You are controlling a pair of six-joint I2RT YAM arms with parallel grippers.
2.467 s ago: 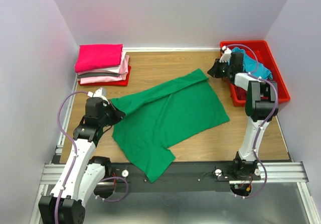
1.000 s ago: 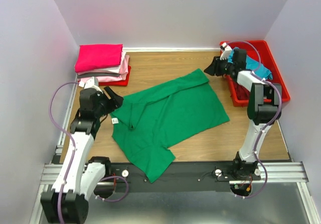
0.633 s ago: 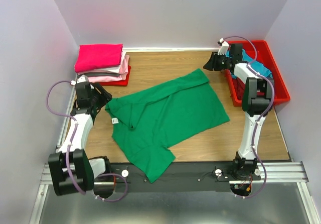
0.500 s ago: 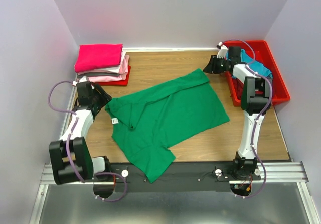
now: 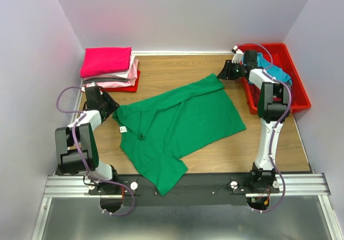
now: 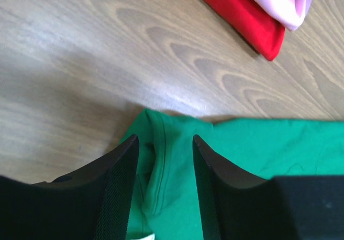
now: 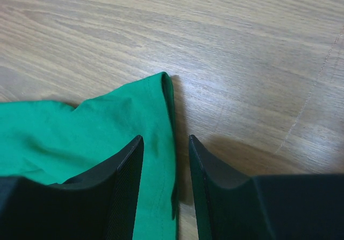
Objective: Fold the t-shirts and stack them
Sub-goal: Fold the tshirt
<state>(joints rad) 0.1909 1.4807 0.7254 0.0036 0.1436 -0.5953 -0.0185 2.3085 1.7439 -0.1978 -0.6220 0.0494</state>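
Green t-shirt (image 5: 180, 122) lies spread but rumpled and slanted across the middle of the wooden table (image 5: 172, 68), with a crease bunched near its left end. The step in hand looks like taking two opposite ends to pull it flat. Left gripper (image 6: 164, 143) hovers with its fingers spread either side of a seamed edge at the shirt's left end. Right gripper (image 7: 165, 140) sits likewise, fingers apart over the hemmed corner at the far right. To do this well, each should drop until one finger slides under the hem and close just inside the seam. Both should then lift and draw apart together so the cloth tautens evenly. Folded pink and red tees (image 5: 110, 68) wait stacked at the far left, and the red bin (image 5: 302, 92) holds a teal tee (image 5: 277, 73).
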